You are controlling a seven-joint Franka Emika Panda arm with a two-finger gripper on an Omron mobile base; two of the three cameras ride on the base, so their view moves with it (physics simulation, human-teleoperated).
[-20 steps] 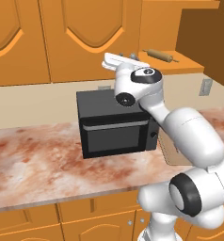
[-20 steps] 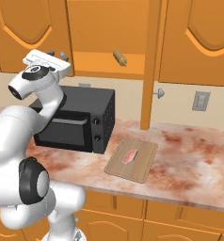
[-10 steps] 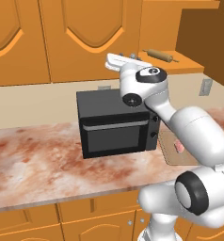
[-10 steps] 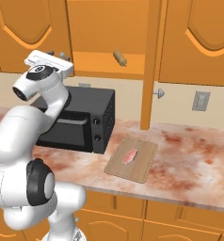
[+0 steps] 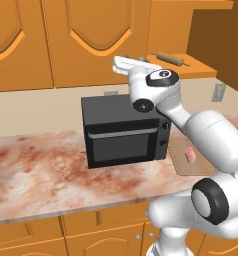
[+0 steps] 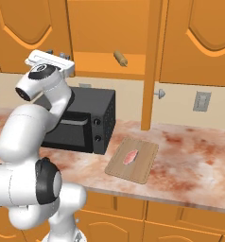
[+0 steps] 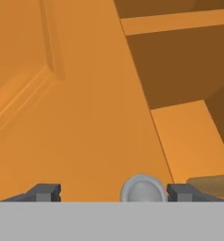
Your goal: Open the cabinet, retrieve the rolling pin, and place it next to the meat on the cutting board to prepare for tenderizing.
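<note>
Item: cabinet [image 6: 109, 33], right door swung open, left door closed.
Your tool [image 7: 114, 192]: released, fingertips [image 7: 182, 192] spread either side of the left door's silver knob [image 7: 143, 189].
Rolling pin [image 6: 120, 58]: on the cabinet shelf [image 6: 105, 64].
Meat [image 6: 131, 156]: on the cutting board [image 6: 133, 160], on your worktop [image 6: 190, 156] right of the microwave [image 5: 125, 131].

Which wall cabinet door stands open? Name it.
The door swung out edge-on, just right of the shelf holding the rolling pin; the others sit flush and shut.
</note>
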